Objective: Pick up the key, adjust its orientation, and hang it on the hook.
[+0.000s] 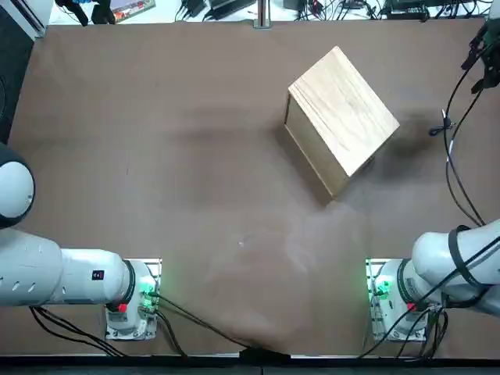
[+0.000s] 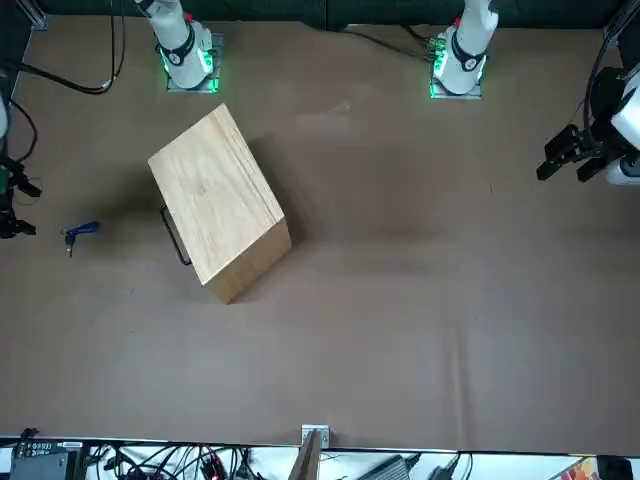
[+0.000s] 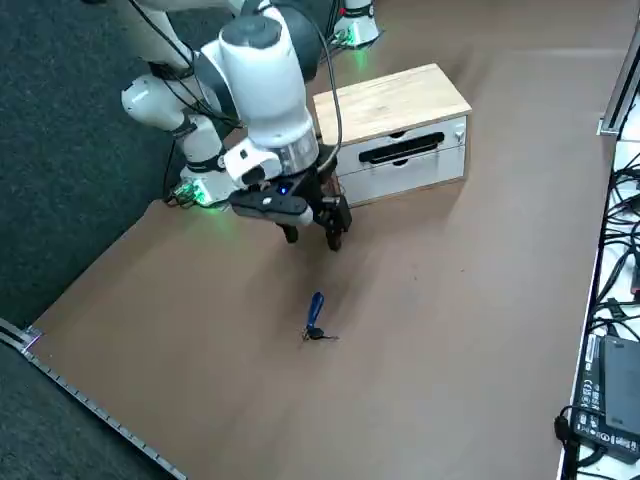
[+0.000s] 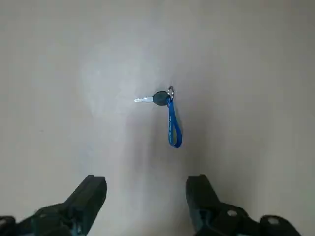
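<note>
Key (image 4: 160, 99) flat on desk (image 3: 450, 320), w/ ring & blue strap, not held.
Thin silvery blade (image 4: 144, 100), notched nr tip; dk oval head, approx. in line w/ blade; small metal ring (image 4: 171, 91) at head end; blue strap (image 4: 171, 120) looped, pale lettering, roughly square to blade. R side view: blade to 3 o'clock, strap to 12–1 o'clock; key at 6 o'clock from right tool (image 3: 312, 239), which is above desk, apart from key. Front view: key at 8–9 o'clock from wooden box (image 2: 215, 190), apart from it; blade to 6 o'clock, strap to 2–3 o'clock.
</note>
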Controlling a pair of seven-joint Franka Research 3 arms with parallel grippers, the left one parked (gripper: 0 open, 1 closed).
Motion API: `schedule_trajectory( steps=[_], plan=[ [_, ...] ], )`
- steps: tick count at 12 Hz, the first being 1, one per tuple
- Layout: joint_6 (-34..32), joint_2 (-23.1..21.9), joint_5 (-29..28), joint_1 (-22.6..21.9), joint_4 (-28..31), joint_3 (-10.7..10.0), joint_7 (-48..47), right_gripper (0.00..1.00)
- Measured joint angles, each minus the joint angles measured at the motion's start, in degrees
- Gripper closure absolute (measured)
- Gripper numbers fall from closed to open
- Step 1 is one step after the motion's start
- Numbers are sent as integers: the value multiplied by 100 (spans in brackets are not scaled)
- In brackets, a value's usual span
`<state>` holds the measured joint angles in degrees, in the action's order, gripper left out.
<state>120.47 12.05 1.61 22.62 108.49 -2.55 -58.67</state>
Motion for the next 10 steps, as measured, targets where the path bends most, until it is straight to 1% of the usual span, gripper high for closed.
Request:
schedule_trajectory(
  steps=[6, 8, 10],
  plan=[
    [1522, 60, 0, 146, 1197, 0, 17, 1],
    [1879, 169, 0, 228, 1437, 0, 136, 1],
    [2098, 341, 0, 292, 1500, 0, 275, 1]
  ],
)
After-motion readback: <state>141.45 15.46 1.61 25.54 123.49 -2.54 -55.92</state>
